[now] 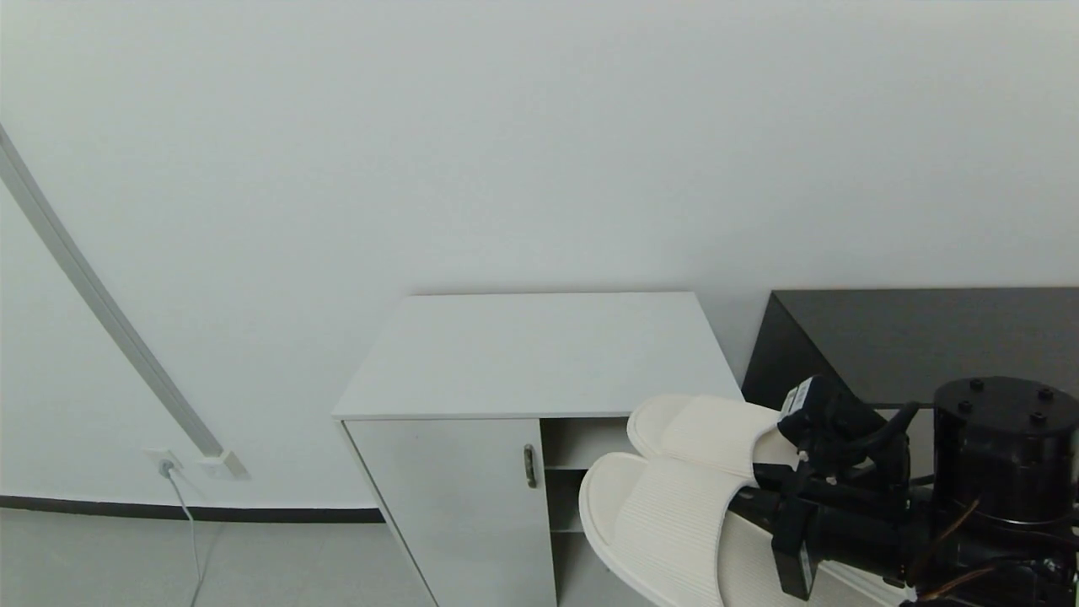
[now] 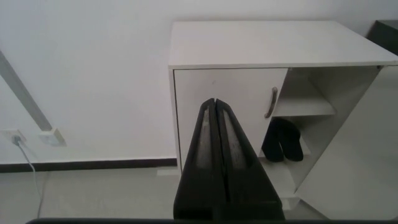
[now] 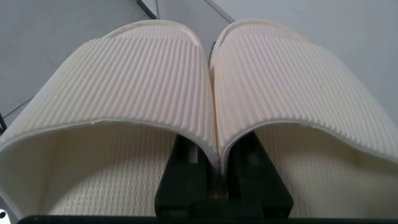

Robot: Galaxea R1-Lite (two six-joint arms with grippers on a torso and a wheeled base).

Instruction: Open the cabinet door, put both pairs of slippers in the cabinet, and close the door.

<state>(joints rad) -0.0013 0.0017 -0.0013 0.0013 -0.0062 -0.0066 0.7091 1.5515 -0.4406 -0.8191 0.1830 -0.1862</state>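
A white cabinet (image 1: 523, 354) stands against the wall; its right side is open, the left door (image 1: 455, 497) with a metal handle (image 1: 529, 466) is closed. A pair of black slippers (image 2: 283, 140) stands on the lower shelf inside. My right gripper (image 3: 214, 165) is shut on a pair of cream ribbed slippers (image 1: 683, 489), pinching their inner edges together, held in front of the open right compartment. In the left wrist view my left gripper (image 2: 215, 107) is shut with nothing in it, raised in front of the closed door.
A black table (image 1: 927, 337) stands right of the cabinet. On the left, a cable duct (image 1: 101, 303) runs down the wall to a socket (image 1: 164, 462) with a plugged cord. Grey floor lies before the cabinet.
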